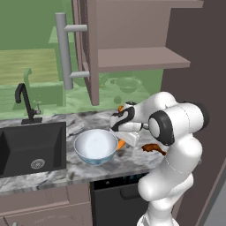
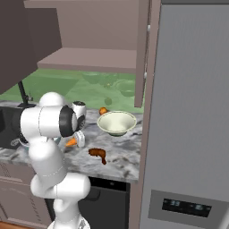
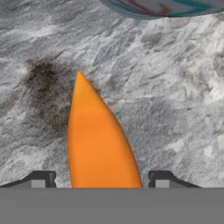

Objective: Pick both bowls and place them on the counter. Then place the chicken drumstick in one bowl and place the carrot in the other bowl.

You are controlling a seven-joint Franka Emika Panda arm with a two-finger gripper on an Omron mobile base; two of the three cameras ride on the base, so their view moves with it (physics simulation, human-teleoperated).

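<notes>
carrot (image 3: 98,140) between gripper (image 3: 99,179) fingertips, no writing

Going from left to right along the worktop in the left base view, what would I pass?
Black tap → black sink → deep white bowl → carrot, mostly hidden under the robot's hand → brown chicken drumstick.

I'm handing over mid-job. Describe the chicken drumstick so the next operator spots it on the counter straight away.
Start at the marbled counter right of the black sink. In front of the cream and green bowl lies the chicken drumstick, near the counter's front edge. It is the one dark brown, glossy piece; the carrot beside it is orange.
</notes>
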